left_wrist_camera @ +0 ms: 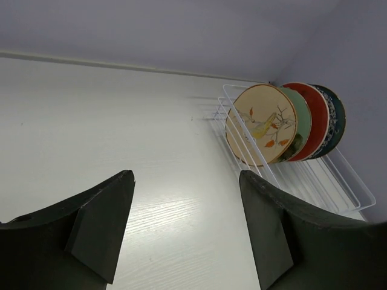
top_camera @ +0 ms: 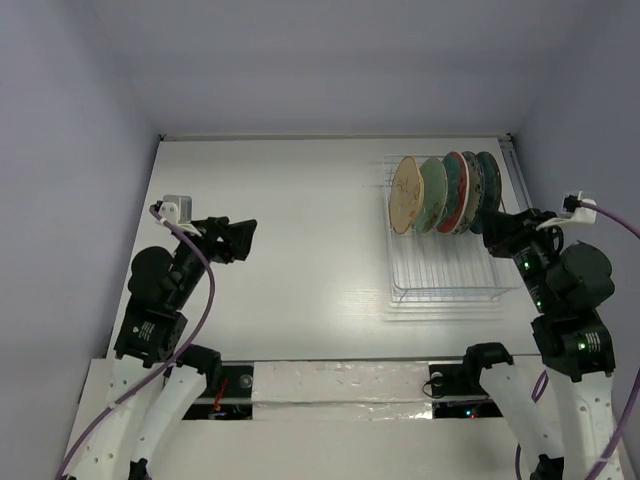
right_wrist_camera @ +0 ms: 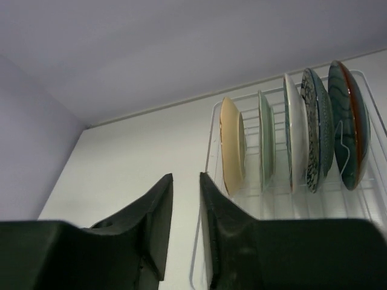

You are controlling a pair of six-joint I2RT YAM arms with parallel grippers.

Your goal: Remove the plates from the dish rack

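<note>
- Plates [top_camera: 458, 192]: five, standing on edge in the far end of the rack [top_camera: 445, 282], packed side by side in neighbouring slots.
- Order, left to right in the top view: tan plate [top_camera: 407, 196], mint plate [top_camera: 433, 197], red plate [top_camera: 455, 188], dark patterned plate [top_camera: 471, 182], teal plate [top_camera: 489, 177].
- Rack: white wire, on the white bench [top_camera: 290, 210] at its far right, long side running near to far.
- Left fingers [left_wrist_camera: 103, 223]: spread wide, nothing between them. They are raised over the left side of the bench, pointing across towards the rack and well apart from it.
- Left wrist view: looks at the face of the tan plate, which shows a sprig with orange leaves. The other plates are stacked behind it, only their edges showing.
- Right fingers [right_wrist_camera: 154, 223]: a narrow gap between them, gripping nothing. They sit just beside the right side of the rack, near the teal plate. I cannot tell whether they touch the wire.
- Right wrist view: all five plates seen edge-on, with the tan plate at the left of the row.
</note>
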